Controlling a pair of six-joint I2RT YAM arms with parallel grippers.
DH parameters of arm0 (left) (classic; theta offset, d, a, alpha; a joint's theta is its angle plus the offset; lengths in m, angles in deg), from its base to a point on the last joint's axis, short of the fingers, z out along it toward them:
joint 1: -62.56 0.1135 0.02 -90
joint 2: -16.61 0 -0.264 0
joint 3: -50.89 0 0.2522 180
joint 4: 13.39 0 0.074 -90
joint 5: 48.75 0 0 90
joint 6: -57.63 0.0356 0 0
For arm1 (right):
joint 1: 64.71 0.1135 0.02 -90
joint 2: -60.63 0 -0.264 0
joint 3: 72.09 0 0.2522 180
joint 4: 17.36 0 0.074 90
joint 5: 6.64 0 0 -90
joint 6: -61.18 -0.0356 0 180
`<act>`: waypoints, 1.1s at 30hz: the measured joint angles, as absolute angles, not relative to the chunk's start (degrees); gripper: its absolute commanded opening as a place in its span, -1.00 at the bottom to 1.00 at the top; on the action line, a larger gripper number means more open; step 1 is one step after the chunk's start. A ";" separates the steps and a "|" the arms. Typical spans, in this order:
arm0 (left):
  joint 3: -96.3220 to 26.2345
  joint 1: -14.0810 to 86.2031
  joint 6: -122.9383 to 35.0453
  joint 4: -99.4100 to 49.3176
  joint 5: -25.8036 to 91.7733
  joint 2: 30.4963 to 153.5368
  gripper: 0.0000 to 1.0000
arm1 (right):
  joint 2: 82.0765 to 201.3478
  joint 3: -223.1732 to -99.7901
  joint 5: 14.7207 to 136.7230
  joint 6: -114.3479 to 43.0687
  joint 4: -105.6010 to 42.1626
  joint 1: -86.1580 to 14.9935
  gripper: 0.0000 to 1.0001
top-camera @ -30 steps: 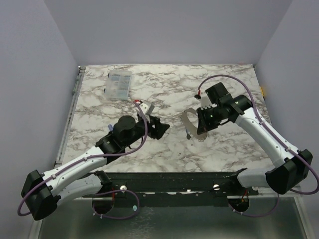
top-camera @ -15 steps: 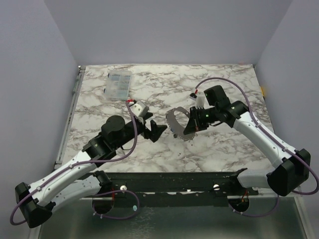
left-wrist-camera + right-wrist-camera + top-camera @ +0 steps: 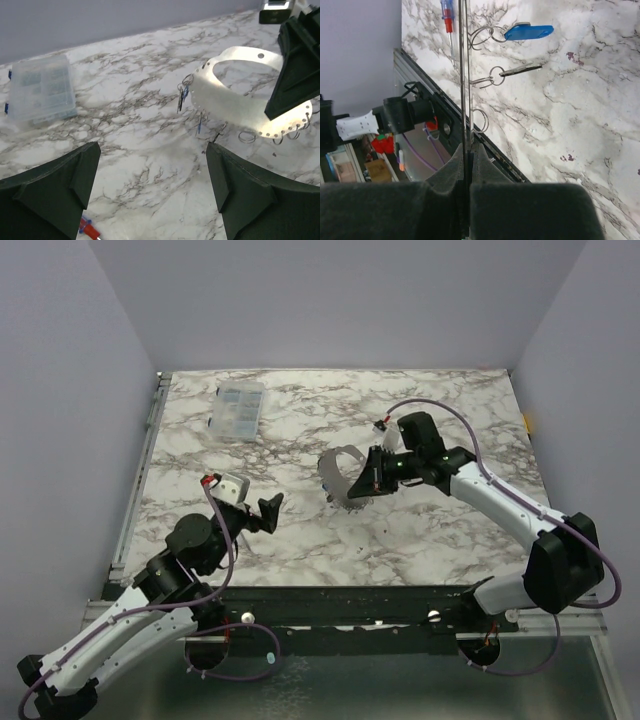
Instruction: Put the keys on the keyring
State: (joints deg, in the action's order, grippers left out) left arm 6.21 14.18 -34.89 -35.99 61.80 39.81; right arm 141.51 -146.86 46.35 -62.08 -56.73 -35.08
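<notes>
Hanging tilted over mid-table in the top view, the keyring (image 3: pixel 330 462) is pinched at its right edge by the right gripper (image 3: pixel 368 478). The left gripper (image 3: pixel 264 512) stands spread, well apart to the near left. The left wrist view shows the ring beyond its wide-open fingers, with keys (image 3: pixel 182 98) dangling from the left rim. The right wrist view shows the ring edge-on, clamped between the fingers, with a blue key (image 3: pixel 528 32) on its right.

I count one keyring (image 3: pixel 225 107), three keys (image 3: pixel 181 98) as far as I can see, one clear compartment box (image 3: pixel 41 90) and one small screwdriver (image 3: pixel 88 229) with a red handle.
</notes>
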 measured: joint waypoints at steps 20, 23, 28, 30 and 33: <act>10.36 14.18 -31.15 -36.25 64.67 39.55 0.80 | 160.59 -151.49 46.15 -76.44 -39.07 -35.08 -0.99; 10.38 14.18 -31.00 -36.25 64.71 39.61 0.80 | 164.03 -155.65 46.06 -77.80 -37.87 -35.08 -0.99; 10.38 14.18 -30.87 -36.25 64.93 39.77 0.79 | 165.05 -160.87 45.67 -78.56 -32.73 -35.08 -0.98; 10.38 14.18 -30.80 -36.25 64.99 39.88 0.79 | 164.99 -159.76 44.80 -79.46 -28.82 -35.08 -0.98; 10.38 14.18 -30.78 -36.25 65.12 40.14 0.79 | 165.01 -151.82 43.22 -82.65 -20.47 -35.08 -0.99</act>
State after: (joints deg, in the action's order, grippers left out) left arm 10.38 14.18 -30.78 -36.25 65.12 40.14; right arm 165.01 -151.82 43.22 -82.65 -20.47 -35.08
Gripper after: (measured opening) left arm 0.898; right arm 0.026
